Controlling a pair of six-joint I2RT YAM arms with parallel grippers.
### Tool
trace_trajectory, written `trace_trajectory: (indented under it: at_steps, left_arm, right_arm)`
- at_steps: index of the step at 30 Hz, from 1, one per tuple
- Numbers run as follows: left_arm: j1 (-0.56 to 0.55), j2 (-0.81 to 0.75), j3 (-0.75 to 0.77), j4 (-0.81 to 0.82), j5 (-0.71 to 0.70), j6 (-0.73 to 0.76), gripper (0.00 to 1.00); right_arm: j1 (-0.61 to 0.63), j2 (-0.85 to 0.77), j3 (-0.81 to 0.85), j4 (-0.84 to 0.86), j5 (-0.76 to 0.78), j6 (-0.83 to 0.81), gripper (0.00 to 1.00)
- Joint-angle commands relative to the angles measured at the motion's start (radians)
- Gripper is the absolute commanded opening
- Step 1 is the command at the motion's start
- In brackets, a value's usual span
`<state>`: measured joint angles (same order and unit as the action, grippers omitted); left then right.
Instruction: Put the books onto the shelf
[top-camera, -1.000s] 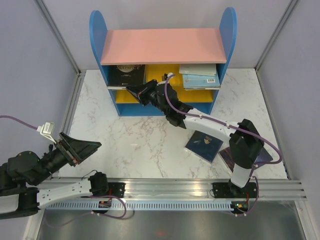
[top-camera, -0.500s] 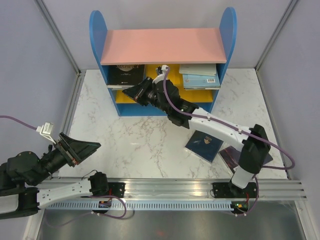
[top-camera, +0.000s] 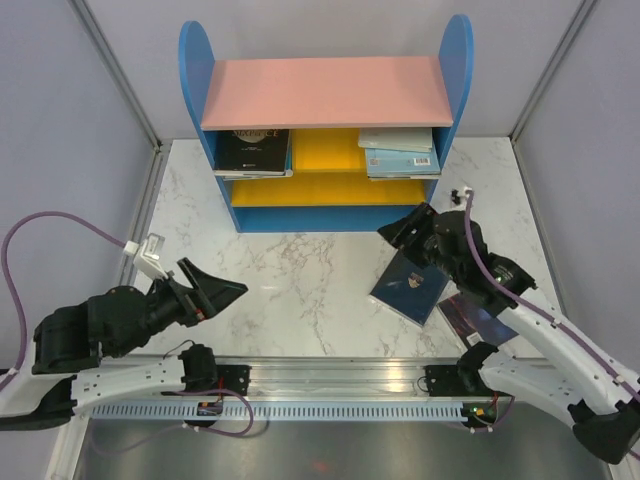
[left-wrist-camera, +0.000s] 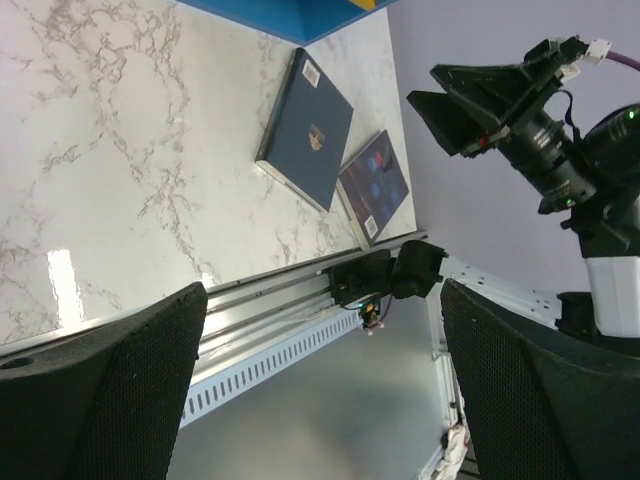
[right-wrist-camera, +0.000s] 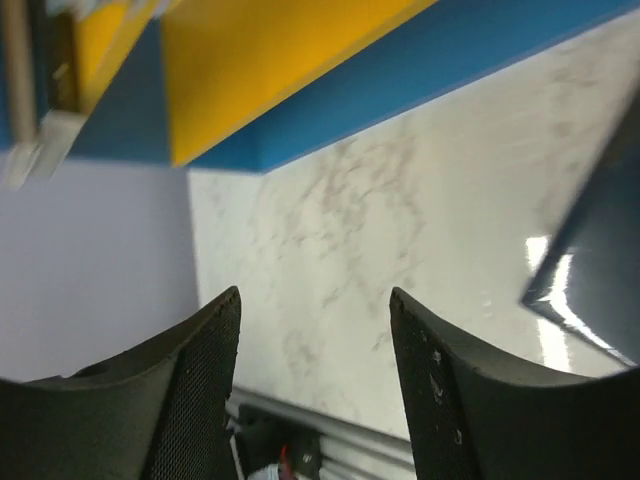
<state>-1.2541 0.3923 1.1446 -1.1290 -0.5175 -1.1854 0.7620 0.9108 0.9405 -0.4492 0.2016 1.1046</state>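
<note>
The shelf (top-camera: 320, 90) stands at the back with blue sides, a pink top and yellow boards. On it lie a black book (top-camera: 255, 148) at the left and a pale blue stack (top-camera: 400, 155) at the right. A navy book (top-camera: 408, 285) lies flat on the marble, with a dark reddish-blue book (top-camera: 485, 318) beside it, partly under my right arm. My right gripper (top-camera: 400, 224) hangs open and empty between the shelf and the navy book (right-wrist-camera: 600, 290). My left gripper (top-camera: 215, 280) is open and empty at the near left. The left wrist view shows both table books (left-wrist-camera: 308, 128) (left-wrist-camera: 375, 185).
An aluminium rail (top-camera: 330, 375) with the arm bases runs along the near edge. Grey walls close in both sides of the table. The shelf's blue base (right-wrist-camera: 450, 60) and yellow board (right-wrist-camera: 280, 50) show at the top of my right wrist view.
My right gripper has pulled back out of the shelf, swung right and toward me to the navy book, and opened. The left arm has shifted right and forward, still open.
</note>
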Motion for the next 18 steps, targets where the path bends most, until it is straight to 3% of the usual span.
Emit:
trace_trajectory:
  at_steps: [1,4,10,18]
  left_arm:
    - [-0.004,0.037,-0.046,0.11,0.01,0.044,1.0]
    - [-0.004,0.078,-0.057,0.136,0.049,0.05,1.0]
    - [-0.004,0.183,-0.034,0.141,0.125,0.064,1.0]
    - [-0.004,0.165,-0.086,0.15,0.212,0.009,1.0]
  right_arm:
    - [-0.186,0.006,-0.029,-0.164,-0.079,-0.006,0.66]
    - [-0.405,0.121,0.012,-0.252,-0.194,-0.072,0.69]
    - [-0.665,0.266,0.081,-0.322,-0.2,-0.155,0.81]
    - [-0.842,0.487,0.17,-0.342,-0.127,-0.311,0.81]
